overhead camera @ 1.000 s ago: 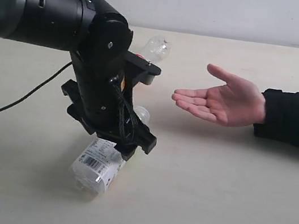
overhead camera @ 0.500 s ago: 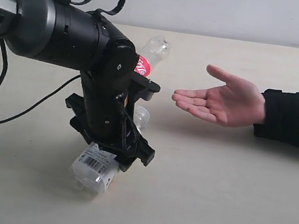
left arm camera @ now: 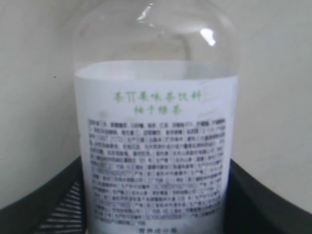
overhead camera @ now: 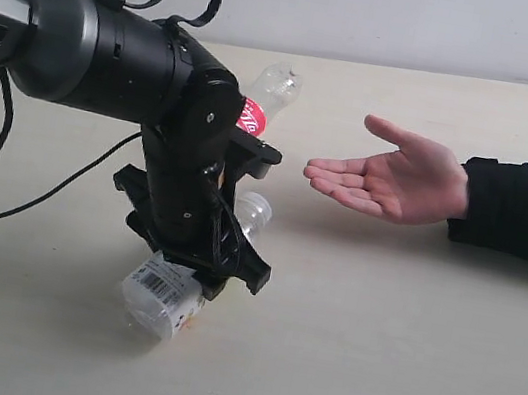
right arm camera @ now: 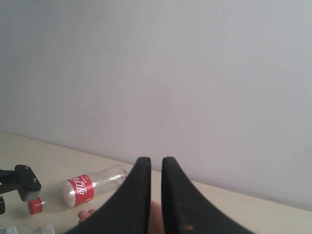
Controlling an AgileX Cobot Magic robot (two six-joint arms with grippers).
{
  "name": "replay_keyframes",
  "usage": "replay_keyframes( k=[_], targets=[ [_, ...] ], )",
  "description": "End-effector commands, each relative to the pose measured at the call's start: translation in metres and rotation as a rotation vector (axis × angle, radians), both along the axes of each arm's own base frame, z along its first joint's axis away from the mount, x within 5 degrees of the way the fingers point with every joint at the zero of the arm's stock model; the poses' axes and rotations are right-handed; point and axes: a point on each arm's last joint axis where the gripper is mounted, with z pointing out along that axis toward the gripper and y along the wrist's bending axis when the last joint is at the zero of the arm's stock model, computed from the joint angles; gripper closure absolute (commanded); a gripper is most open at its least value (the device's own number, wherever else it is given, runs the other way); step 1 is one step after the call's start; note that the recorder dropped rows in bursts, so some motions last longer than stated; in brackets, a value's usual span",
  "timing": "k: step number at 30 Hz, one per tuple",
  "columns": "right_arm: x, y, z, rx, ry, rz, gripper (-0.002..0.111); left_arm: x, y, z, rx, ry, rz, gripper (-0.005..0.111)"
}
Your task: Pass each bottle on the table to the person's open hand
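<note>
White-labelled bottle (left arm camera: pixel 156 146) looks empty, clamped in left end effector (overhead camera: pixel 192 267); right end effector (right arm camera: pixel 156 163) closed, empty.

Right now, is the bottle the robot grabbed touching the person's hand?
Apart. The exterior view shows bare table between the white-labelled bottle and the open hand.
</note>
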Motion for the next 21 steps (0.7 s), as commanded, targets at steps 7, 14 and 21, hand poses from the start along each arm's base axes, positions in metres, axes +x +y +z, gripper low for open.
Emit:
replay_keyframes(
  k=[7,14,21],
  targets=[
    [0.0,0.0,0.0,-0.003,-0.015,-0.004,0.098,-0.009,0.006,0.065,-0.044,-0.057,0.006,0.107],
    [0.0,0.0,0.0,-0.003,-0.015,-0.004,0.098,-0.022,-0.009,0.131,-0.346,-0.032,0.106,0.107],
    [0.0,0.0,0.0,-0.003,-0.015,-0.004,0.098,-0.018,-0.032,0.146,-0.616,-0.045,0.134,0.107]
  ],
)
